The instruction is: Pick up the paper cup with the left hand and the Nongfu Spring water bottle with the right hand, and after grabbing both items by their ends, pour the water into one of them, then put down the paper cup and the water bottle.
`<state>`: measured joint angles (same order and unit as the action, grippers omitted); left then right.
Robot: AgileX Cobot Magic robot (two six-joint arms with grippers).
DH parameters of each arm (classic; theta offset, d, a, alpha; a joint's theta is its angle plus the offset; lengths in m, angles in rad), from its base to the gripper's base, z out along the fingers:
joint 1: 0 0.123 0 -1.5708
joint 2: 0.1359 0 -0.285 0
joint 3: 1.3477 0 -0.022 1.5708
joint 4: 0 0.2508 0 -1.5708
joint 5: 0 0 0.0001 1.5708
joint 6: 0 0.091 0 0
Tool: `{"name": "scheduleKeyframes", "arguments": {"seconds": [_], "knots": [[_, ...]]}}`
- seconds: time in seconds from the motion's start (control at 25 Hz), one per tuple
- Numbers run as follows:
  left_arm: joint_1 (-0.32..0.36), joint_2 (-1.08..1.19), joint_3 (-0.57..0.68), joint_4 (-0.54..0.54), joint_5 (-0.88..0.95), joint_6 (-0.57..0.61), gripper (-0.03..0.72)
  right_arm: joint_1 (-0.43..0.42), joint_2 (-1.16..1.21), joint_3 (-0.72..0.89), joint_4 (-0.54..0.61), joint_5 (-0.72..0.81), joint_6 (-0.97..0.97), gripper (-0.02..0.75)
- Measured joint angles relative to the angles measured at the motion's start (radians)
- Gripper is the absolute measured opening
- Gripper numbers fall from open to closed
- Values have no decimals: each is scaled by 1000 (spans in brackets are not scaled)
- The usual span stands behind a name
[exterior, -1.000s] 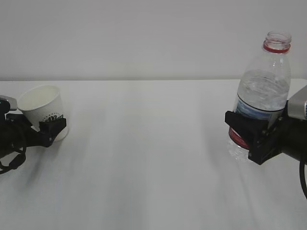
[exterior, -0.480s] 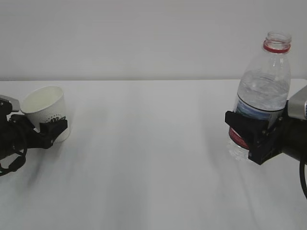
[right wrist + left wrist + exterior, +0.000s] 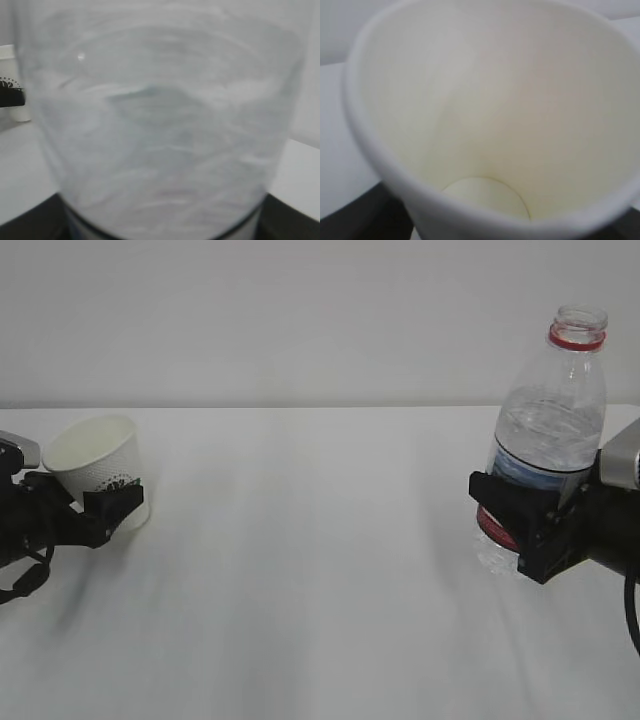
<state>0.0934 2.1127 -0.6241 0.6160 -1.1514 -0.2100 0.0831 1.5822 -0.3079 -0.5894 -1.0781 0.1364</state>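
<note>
At the far left of the exterior view the paper cup [image 3: 98, 465] is gripped low on its body by the claw of the left hand [image 3: 85, 512], the black jaws being pressed against either side of the cup's lower part. The cup is tipped, its open mouth turned up and towards the left, and its base is seen just above or on the white tabletop [image 3: 300, 580]; which of the two cannot be told. In the left wrist view the cup's cream inside [image 3: 485, 125] fills the picture, right down to the round bottom, and nothing is seen in it.

On the right, the Nongfu Spring water bottle [image 3: 548, 430] is held upright and clear of the tabletop. It is clamped around its lower half by the claw of the right hand [image 3: 520, 525], the jaws being set wide apart to the bottle's width. The neck is uncapped, with the red ring just below the rim. The water [image 3: 160, 125] is only faintly made out through the ribbed plastic in the right wrist view.

The two items are kept well apart, at opposite ends of the tabletop.
</note>
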Motion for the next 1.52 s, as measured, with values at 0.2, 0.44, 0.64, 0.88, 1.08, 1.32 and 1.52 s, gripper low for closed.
{"name": "scheduleKeyframes", "arguments": {"seconds": [0.2, 0.44, 0.64, 0.88, 1.08, 1.32, 1.52], "knots": [[0, -58, 40, 0, 0, 0, 564, 0, 0, 0, -1, 0, 0, 449], [0, -122, 126, 0, 0, 0, 564, 0, 0, 0, -1, 0, 0, 449], [0, -215, 212, 0, 0, -2, 564, 0, 0, 0, -1, 0, 0, 449], [0, -332, 301, 0, 0, -12, 564, 0, 0, 0, -1, 0, 0, 470], [0, -399, 350, 2, 0, -46, 564, 0, 0, 0, -2, 0, 0, 450], [0, -458, 390, 19, 0, -75, 564, 0, 0, 0, -2, 0, 0, 449], [0, -506, 416, 68, 0, -95, 564, 0, 0, 0, -2, 0, 1, 449]]}}
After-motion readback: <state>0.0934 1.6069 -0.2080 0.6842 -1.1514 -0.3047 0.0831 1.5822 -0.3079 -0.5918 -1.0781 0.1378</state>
